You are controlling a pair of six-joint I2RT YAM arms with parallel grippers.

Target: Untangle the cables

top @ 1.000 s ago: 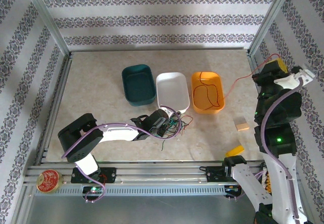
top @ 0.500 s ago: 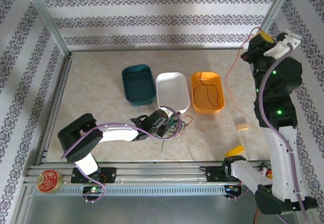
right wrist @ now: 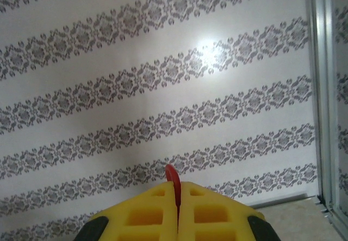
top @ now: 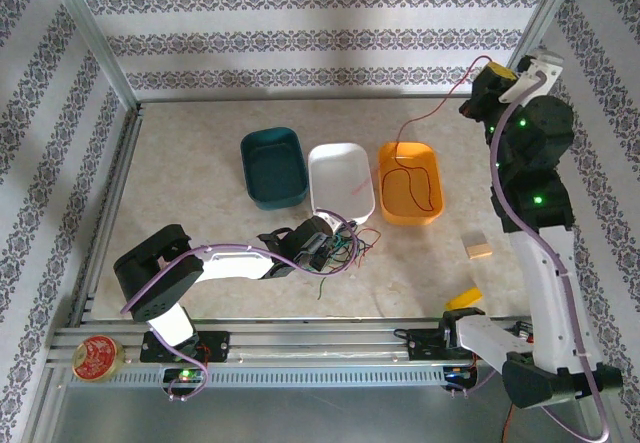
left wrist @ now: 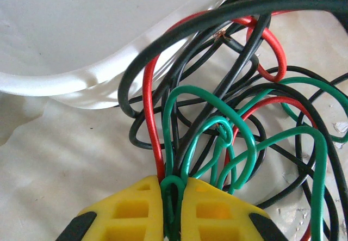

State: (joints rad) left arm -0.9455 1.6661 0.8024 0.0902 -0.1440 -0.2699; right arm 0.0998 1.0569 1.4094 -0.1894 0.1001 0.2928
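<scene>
Since a second ago the right arm has swung further back along the worktop's right edge and now stands tall toward the back corner. It has carried one end of a red cable (top: pixel 432 116) with it. The left arm and the tangle have not shifted.

The right hand (top: pixel 497 71) is high above the worktop (top: pixel 200 163), near the back right post. Its wrist view faces the patterned wall (right wrist: pixel 136 88). There the right hand (right wrist: pixel 178 189) shows its two yellow fingers pressed together on the red cable (right wrist: pixel 173 174), whose long part arches up just above them. From this grip the cable slopes down through the air to the far rim of the orange tray (top: pixel 439 191), and a thin loop lies on that tray's floor.

The left arm lies low across the worktop, with the left hand (top: pixel 325 246) at the near corner of the white tray (top: pixel 340 168). Its wrist view shows the left hand (left wrist: pixel 173 189) closed on a loop of green cable (left wrist: pixel 202 90), with a red strand running up just beside the left finger. The remaining cables (left wrist: pixel 239 61), black, red and green, are knotted together right in front of the fingers. Some strands rest against the white tray's (left wrist: pixel 81 34) rim. From above, the cables (top: pixel 352 243) spread onto the bare worktop just right of the left hand.

A teal tray (top: pixel 272 168) sits left of the white one, the three in a row. A small wooden block (top: pixel 478 248) lies near the orange tray's near right side, apart from it.
</scene>
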